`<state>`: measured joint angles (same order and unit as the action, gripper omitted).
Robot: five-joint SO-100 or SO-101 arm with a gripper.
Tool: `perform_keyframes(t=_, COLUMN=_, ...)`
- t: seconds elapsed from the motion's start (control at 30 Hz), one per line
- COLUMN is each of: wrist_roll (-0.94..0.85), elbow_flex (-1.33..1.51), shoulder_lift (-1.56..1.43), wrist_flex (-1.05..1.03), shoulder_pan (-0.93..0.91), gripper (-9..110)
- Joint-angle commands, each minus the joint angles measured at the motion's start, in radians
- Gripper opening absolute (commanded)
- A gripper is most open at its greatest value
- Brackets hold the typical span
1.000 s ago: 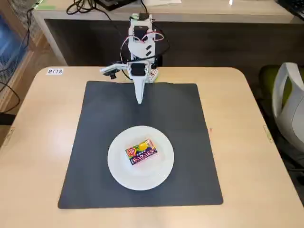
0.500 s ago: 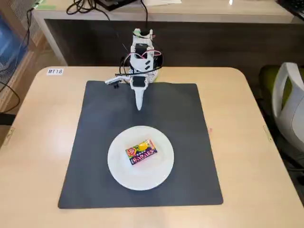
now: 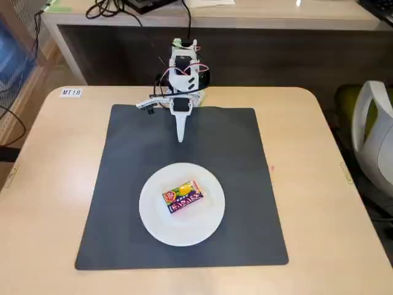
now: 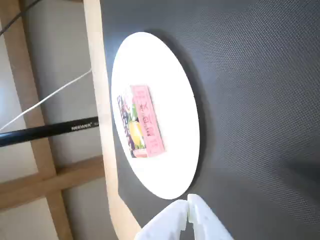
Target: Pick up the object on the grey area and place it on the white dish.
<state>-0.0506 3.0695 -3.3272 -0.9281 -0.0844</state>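
The box (image 3: 183, 196) lies flat near the middle of the dish (image 3: 153, 218), which sits on the mat (image 3: 245, 160); the claw (image 3: 180, 137), pressed together and empty, hangs beyond the dish's far rim; a careless low sweep could nudge the dish.

A light wooden table (image 3: 55, 184) carries a dark grey mat (image 3: 233, 160) at its centre, with a small white label (image 3: 70, 93) at ten o'clock.

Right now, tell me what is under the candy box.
The box lies flat on the white plate, which rests on the grey mat. The plate surface beneath the box is hidden.
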Motion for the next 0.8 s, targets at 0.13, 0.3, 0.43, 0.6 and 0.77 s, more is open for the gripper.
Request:
perform_keyframes(t=0.13, wrist_roll=0.017, elbow_flex=0.058, shoulder_lift=-0.025, wrist_flex=-0.032, shoulder_pan=0.005, gripper=0)
perform_keyframes(t=0.3, wrist_roll=0.043, elbow_flex=0.064, shoulder_lift=-0.025, wrist_flex=-0.078, shoulder_pan=0.011, gripper=0)
perform_keyframes(t=0.43, wrist_roll=0.018, elbow_flex=0.066, shoulder_lift=-0.025, wrist_flex=-0.069, shoulder_pan=0.021, gripper=0)
perform_keyframes(t=0.6, wrist_roll=0.002, elbow_flex=0.071, shoulder_lift=-0.025, wrist_flex=-0.055, shoulder_pan=0.017, gripper=1)
perform_keyframes(t=0.77, wrist_roll=0.005, elbow_flex=0.071, shoulder_lift=-0.025, wrist_flex=-0.055, shoulder_pan=0.014, gripper=0)
